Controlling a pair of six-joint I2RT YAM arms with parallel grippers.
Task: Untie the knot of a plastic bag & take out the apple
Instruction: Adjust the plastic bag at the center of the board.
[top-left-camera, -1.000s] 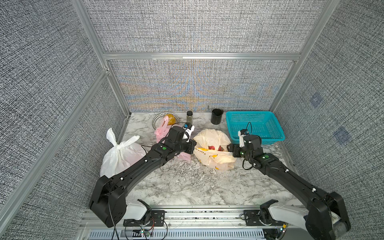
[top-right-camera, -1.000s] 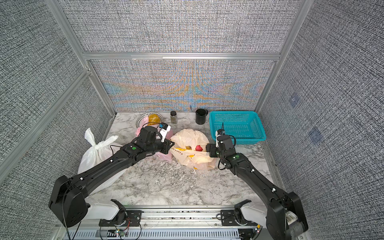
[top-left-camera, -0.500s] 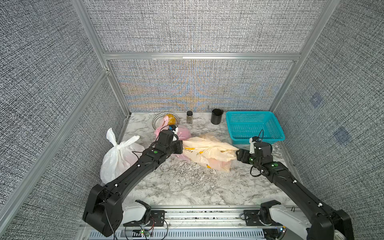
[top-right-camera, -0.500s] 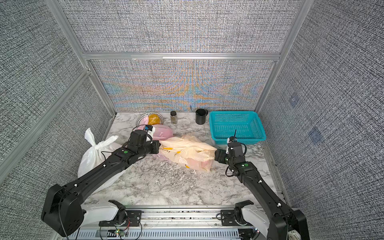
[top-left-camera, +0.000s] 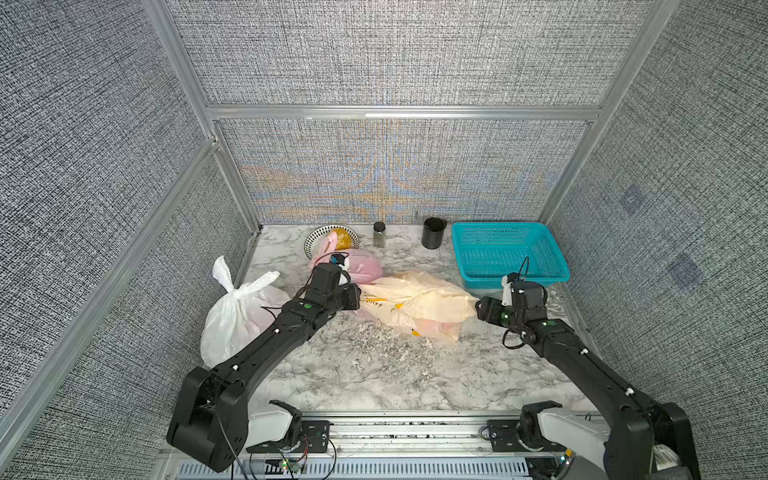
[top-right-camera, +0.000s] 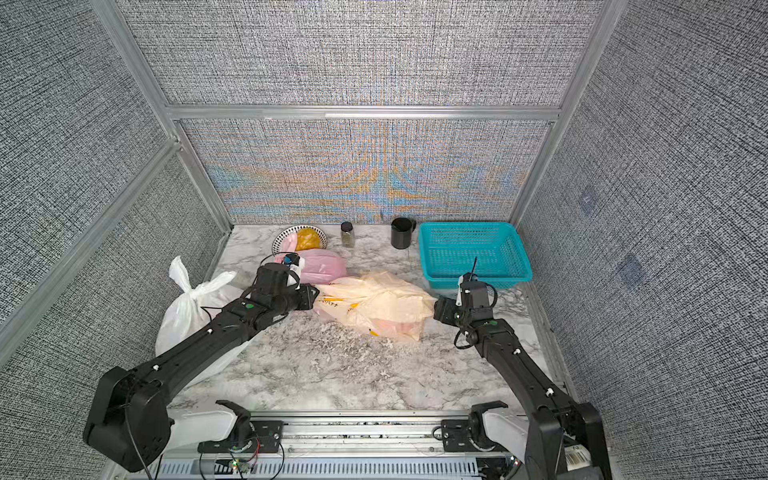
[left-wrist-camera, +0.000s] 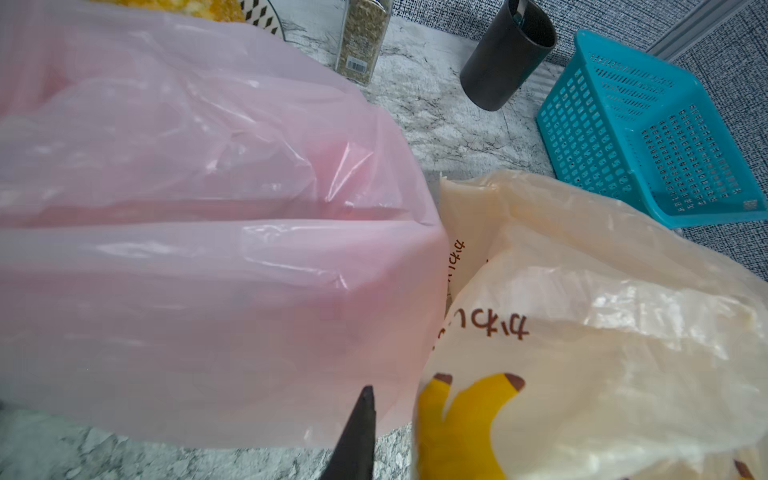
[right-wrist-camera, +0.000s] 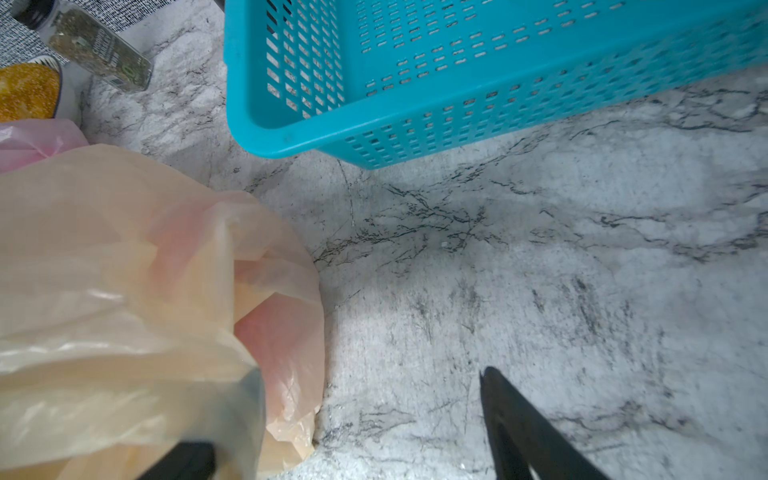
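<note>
In both top views the yellow bag (top-left-camera: 415, 297) lies on the table (top-left-camera: 374, 374) between left claw (top-left-camera: 357, 297) and right claw (top-left-camera: 481, 308). Left wrist: one fingertip (left-wrist-camera: 362, 424) shows against the pink bag (left-wrist-camera: 187, 249); clenched or not, I cannot tell, and it may snag that film. Right wrist: the claw stands released; a reddish shape, probably the apple (right-wrist-camera: 278, 332), sits inside the bag, so closing may pinch only plastic.

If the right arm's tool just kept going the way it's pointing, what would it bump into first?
Probably the yellow bag, since it lies right in front of the right tool; the wall of the teal basket is off to the side. Depth is hard to judge.
</note>
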